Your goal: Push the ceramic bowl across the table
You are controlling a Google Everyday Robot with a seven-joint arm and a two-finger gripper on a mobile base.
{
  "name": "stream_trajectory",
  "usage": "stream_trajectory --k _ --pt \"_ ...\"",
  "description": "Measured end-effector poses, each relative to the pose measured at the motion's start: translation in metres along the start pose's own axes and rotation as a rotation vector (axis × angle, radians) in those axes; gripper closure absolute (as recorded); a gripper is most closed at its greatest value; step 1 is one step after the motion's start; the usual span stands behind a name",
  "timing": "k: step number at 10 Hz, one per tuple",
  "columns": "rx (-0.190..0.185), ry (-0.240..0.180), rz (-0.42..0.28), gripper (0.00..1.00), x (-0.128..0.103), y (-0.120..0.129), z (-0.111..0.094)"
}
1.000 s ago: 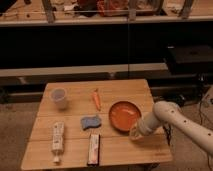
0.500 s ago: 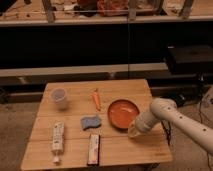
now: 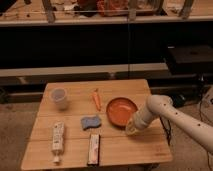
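Since half a second ago, the wide, shallow orange-red ceramic bowl sits a little further toward the left of the frame, and the white arm has followed it inward from the right. The tool is low over the small light-wood slatted tabletop, right of centre in the frame, at the bowl's lower right rim and apparently touching it; I cannot tell how its grip is set.

The bowl lies on the right half of the tabletop, up and to the left of the tool. Just to its left lies a small orange carrot-shaped piece, and below that a blue sponge-like pad, both close to the bowl's left rim. Further left stand a translucent white cup and a white tube; a flat, dark-edged white bar lies near the bottom edge. Bare wood shows along the top edge above the bowl and in the lower right corner.
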Motion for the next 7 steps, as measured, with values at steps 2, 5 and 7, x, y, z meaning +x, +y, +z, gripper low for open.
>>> stream_trajectory --k 2,5,7 --pt "-0.005 0.004 -0.010 1.00 0.000 -0.005 0.000" --pt "-0.020 0.011 -0.044 1.00 -0.009 -0.017 0.004" --pt "-0.026 0.018 -0.064 1.00 -0.014 -0.029 0.005"
